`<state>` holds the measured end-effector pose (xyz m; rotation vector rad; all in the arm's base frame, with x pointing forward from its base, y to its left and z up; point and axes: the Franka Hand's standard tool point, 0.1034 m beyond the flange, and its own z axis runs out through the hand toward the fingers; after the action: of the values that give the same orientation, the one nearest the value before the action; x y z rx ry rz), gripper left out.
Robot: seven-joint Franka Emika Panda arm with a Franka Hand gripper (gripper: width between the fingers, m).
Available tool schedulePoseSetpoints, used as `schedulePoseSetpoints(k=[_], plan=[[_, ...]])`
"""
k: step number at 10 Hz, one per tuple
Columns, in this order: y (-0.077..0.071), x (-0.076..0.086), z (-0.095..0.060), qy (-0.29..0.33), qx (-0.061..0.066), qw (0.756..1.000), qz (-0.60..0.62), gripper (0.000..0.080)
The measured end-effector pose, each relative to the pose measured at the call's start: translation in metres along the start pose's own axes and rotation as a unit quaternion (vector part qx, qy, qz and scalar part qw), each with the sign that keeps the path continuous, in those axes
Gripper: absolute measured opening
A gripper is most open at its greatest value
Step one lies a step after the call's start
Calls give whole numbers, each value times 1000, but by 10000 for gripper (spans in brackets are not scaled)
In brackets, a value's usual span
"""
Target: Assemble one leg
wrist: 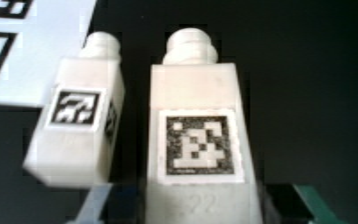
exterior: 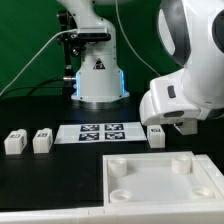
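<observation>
1. You are at the pick-up step. The hand point(exterior: 160, 127) holds one leg just off the desk point(exterior: 40, 185), on the exterior view's right, just behind the back edge of the panel point(exterior: 160, 180).
2. In the wrist view, that leg point(wrist: 197, 130) lies lengthwise between the two fingers point(wrist: 108, 205), peg end pointing away and its tag facing up. The fingers flank it closely and grip it.
3. A second leg point(wrist: 78, 120) lies just beside the first, almost parallel to it. Watch that the near finger does not catch it as the hand lifts.
4. Next, you will likely need to keep a firm grip as you lift. Then carry the leg to one of the round corner sockets point(exterior: 118, 167) in the panel, with the peg end turned down to meet the hole.
5. No leg stands in the panel yet, so the task looks to be at an early stage.
6. Two more legs point(exterior: 28, 142) lie well apart on the exterior view's left.
7. The desk is flat, black and matte. The marker board point(exterior: 100, 131) lies between the left pair of legs and the hand.
8. Behind it all is the arm's white base point(exterior: 98, 85), in front of a green backdrop.
</observation>
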<state>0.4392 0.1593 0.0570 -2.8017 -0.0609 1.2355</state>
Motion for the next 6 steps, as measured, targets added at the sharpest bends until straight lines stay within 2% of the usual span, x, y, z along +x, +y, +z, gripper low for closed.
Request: schedulePoseSetpoints(k=[1, 3, 4, 5, 6], plan=[[3, 3, -27, 50, 7, 999, -1, 294], [14, -10, -76, 150, 12, 989, -3, 294], [16, -11, -96, 209, 14, 978, -1, 294], [20, -23, -107, 237, 13, 971, 2, 294], [21, -25, -126, 292, 16, 956, 7, 294]])
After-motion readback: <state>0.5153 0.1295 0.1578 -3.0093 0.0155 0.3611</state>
